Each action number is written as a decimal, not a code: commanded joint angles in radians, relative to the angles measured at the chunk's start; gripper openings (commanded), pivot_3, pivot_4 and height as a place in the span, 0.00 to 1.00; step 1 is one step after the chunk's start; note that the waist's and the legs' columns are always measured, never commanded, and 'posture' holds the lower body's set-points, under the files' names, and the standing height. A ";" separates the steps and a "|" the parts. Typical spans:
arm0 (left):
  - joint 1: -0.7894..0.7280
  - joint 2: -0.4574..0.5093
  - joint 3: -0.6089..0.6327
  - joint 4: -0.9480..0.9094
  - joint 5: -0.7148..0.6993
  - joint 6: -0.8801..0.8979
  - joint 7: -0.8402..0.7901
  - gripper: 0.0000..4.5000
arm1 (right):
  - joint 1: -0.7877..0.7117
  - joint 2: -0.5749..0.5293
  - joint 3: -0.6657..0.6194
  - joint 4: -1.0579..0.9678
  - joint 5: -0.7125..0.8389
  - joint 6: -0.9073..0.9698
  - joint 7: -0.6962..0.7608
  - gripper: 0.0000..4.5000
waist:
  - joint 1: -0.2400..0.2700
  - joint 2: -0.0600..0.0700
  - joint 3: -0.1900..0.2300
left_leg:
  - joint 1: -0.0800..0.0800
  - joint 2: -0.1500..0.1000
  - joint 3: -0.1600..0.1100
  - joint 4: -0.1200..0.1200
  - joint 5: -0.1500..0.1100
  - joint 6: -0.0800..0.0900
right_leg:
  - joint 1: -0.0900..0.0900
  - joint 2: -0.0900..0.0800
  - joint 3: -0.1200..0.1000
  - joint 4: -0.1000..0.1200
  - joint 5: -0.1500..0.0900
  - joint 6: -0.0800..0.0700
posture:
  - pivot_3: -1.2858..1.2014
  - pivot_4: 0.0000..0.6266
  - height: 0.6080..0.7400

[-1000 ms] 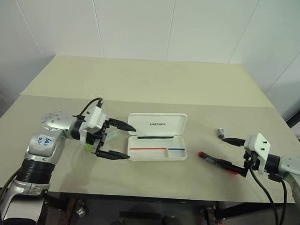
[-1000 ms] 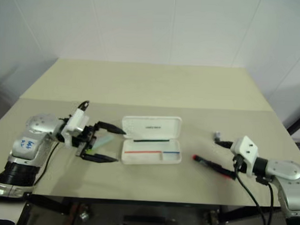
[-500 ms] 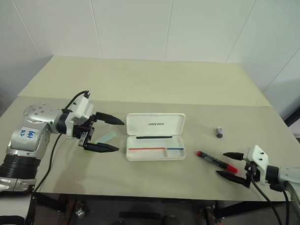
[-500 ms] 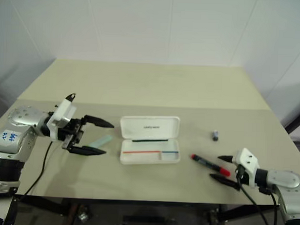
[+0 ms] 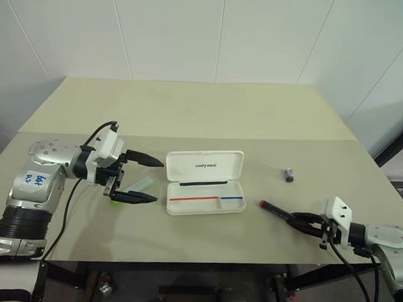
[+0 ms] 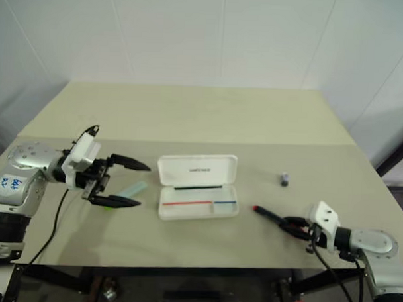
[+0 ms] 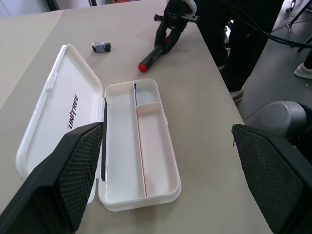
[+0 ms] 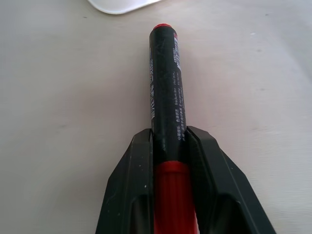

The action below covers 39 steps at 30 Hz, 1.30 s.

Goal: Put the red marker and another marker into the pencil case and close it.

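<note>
My right gripper [image 8: 168, 146] is clamped on the red marker [image 8: 165, 92] at the cap end, marker lying flat on the table [image 5: 209, 111] right of the open case [image 5: 205, 188]. It's light, stiff and slick (a round barrel may twist), so I'd grip nearer mid-barrel. Left gripper [image 5: 146, 179] gapes wide, empty, over the green marker [image 5: 139, 185] just left of the case. Open room between marker and case; the near edge is close.

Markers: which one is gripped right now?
The red marker, clamped at its cap end by the right end effector. The green marker lies loose on the table between the left end effector's open fingers.
</note>
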 commanded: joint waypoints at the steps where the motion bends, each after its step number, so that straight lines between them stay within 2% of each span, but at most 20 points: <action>1: -0.021 0.006 0.014 0.022 0.012 -0.040 -0.007 1.00 | -0.062 -0.037 -0.004 -0.019 -0.035 -0.023 -0.019 0.13 | 0.000 0.000 0.000 | 0.000 0.000 0.000 0.000 0.000 0.000 | 0.000 0.000 0.000 0.000 0.000 0.000 | 0.52 0.24 1.00; 8: -0.001 0.017 0.036 0.059 0.011 -0.062 -0.003 1.00 | -0.187 -0.063 0.045 -0.147 -0.051 0.026 0.009 0.13 | 0.000 0.001 0.001 | -0.001 0.000 0.000 -0.006 0.000 0.000 | -0.003 0.000 0.000 0.000 -0.001 0.002 | 0.52 0.24 1.00; 11: 0.012 0.022 0.046 0.070 0.011 -0.071 0.002 1.00 | -0.236 -0.055 0.073 -0.214 -0.038 0.056 0.026 0.13 | 0.002 0.001 0.001 | -0.001 0.000 0.000 -0.009 0.000 0.000 | -0.006 0.000 0.000 0.001 0.005 0.014 | 0.52 0.24 1.00; 18: 0.071 0.044 0.081 0.114 0.029 -0.122 0.024 1.00 | -0.385 0.034 0.207 -0.287 -0.051 0.101 0.054 0.13 | -0.001 0.001 0.001 | -0.005 0.001 0.000 -0.014 0.000 -0.001 | -0.015 0.000 -0.001 0.005 0.004 0.014 | 0.52 0.24 1.00; 29: 0.186 0.044 0.125 0.038 0.016 -0.118 0.088 1.00 | -0.513 0.181 0.359 -0.129 -0.168 -0.041 0.045 0.13 | 0.003 0.001 0.001 | -0.005 0.001 0.000 -0.015 -0.001 -0.001 | -0.015 -0.001 -0.002 0.005 0.004 0.013 | 0.52 0.24 1.00; 39: 0.194 0.030 0.117 0.013 0.015 -0.110 0.119 1.00 | -0.590 0.285 0.404 0.049 -0.245 -0.124 0.005 0.13 | 0.000 0.001 0.001 | -0.005 0.001 0.000 -0.015 -0.001 -0.001 | -0.016 -0.001 -0.002 0.006 0.004 0.013 | 0.52 0.24 1.00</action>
